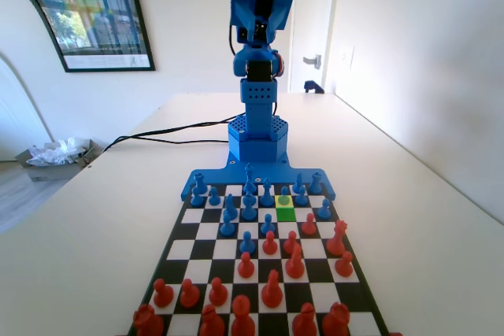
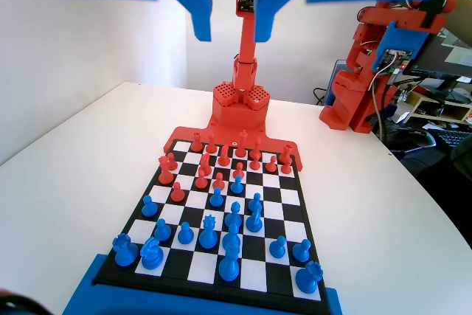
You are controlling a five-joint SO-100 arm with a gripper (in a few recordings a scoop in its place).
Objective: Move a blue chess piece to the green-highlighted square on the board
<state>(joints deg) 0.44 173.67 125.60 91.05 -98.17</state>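
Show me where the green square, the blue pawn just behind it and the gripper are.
green-highlighted square point(image 1: 285, 214), fixed view, on its bare green middle.
blue chess piece point(image 1: 284, 197), fixed view, on the pawn's body, on the square beyond the green one.
gripper point(image 2: 231, 27), wrist view, midway between its open jaw tips.

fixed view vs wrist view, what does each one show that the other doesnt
Fixed view alone: the green square near the board's far end, just in front of a blue pawn, and the blue arm's base standing beyond the board.

Wrist view alone: the pincer hanging from the top edge, jaws apart with nothing between them, high above the pieces.

Both: the chequered board on a pale table, blue pieces at one end, red pieces at the other, some of each advanced toward the middle.
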